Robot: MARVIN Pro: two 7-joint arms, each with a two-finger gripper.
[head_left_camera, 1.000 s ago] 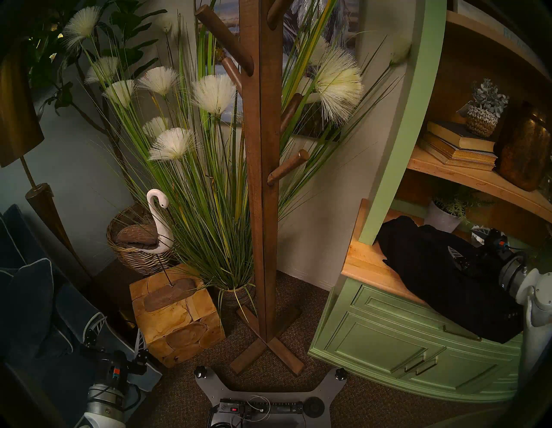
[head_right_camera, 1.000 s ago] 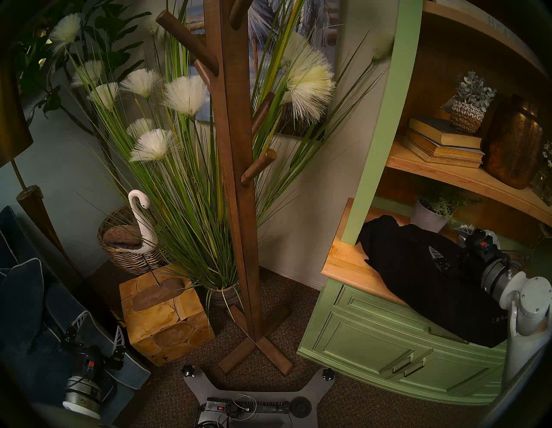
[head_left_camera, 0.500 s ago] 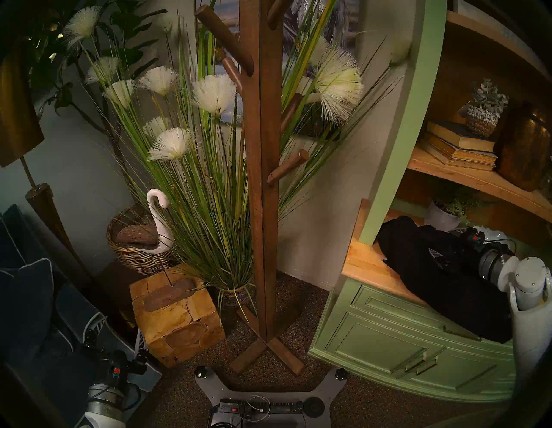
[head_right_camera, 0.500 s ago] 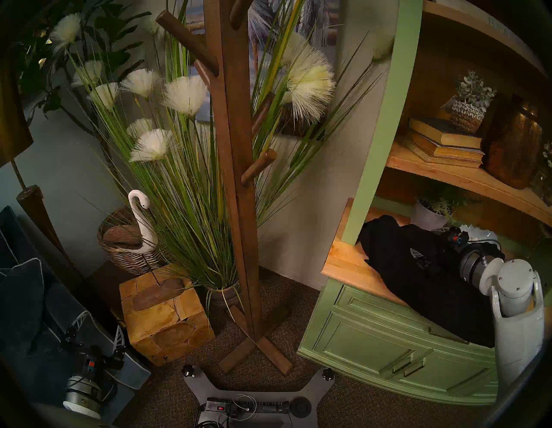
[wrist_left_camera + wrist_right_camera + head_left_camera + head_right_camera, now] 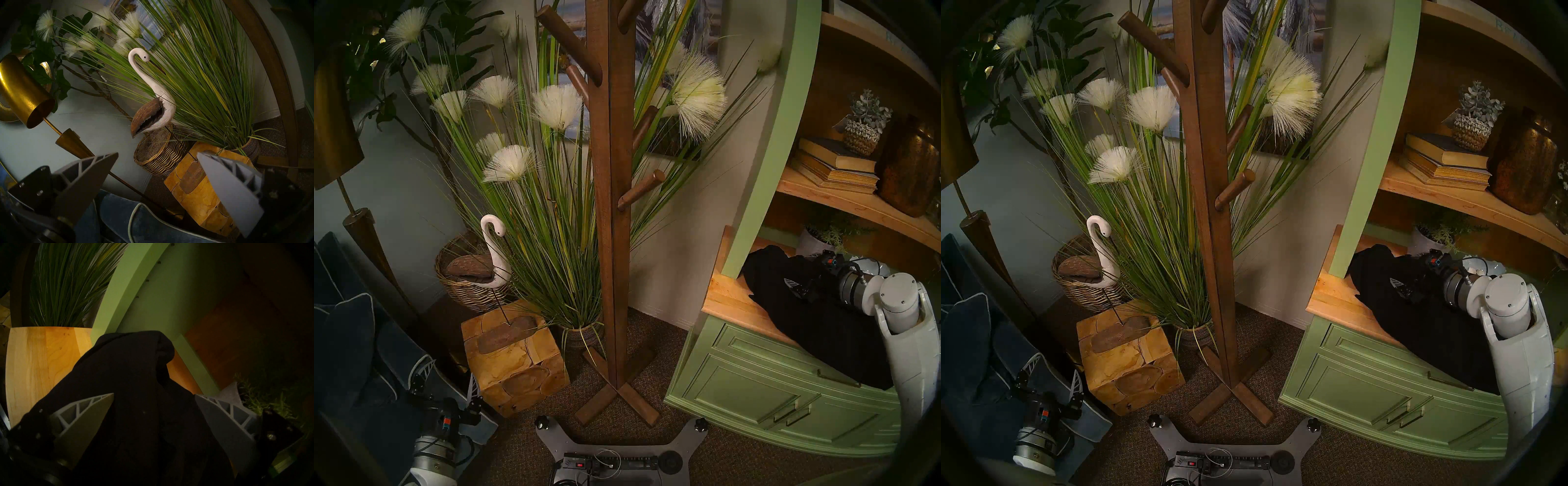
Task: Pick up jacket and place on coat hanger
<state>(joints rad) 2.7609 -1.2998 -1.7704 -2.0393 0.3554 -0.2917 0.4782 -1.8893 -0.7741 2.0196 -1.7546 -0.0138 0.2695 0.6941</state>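
Observation:
The black jacket (image 5: 806, 315) lies crumpled on the wooden counter (image 5: 726, 298) of the green cabinet, its lower end hanging over the front edge. It also shows in the head right view (image 5: 1416, 325) and the right wrist view (image 5: 136, 378). My right gripper (image 5: 802, 269) (image 5: 153, 394) is open, low over the jacket, with one finger on each side of a raised fold. The brown wooden coat stand (image 5: 612, 203) (image 5: 1209, 203) stands on the carpet to the left of the cabinet, its pegs bare. My left gripper (image 5: 449, 368) (image 5: 157, 153) is open and empty, low at the far left.
The cabinet's green upright (image 5: 765, 152) rises just left of the jacket, and a white plant pot (image 5: 814, 242) stands behind it. A tall grass plant (image 5: 551, 220), bird figure (image 5: 493, 244), basket, wooden block (image 5: 514, 359), brass lamp (image 5: 365, 244) and blue cushion (image 5: 344, 339) crowd the left.
My right arm has swung in from the right, and its gripper has moved left along the jacket towards the raised fold. The left arm and the jacket have not moved.

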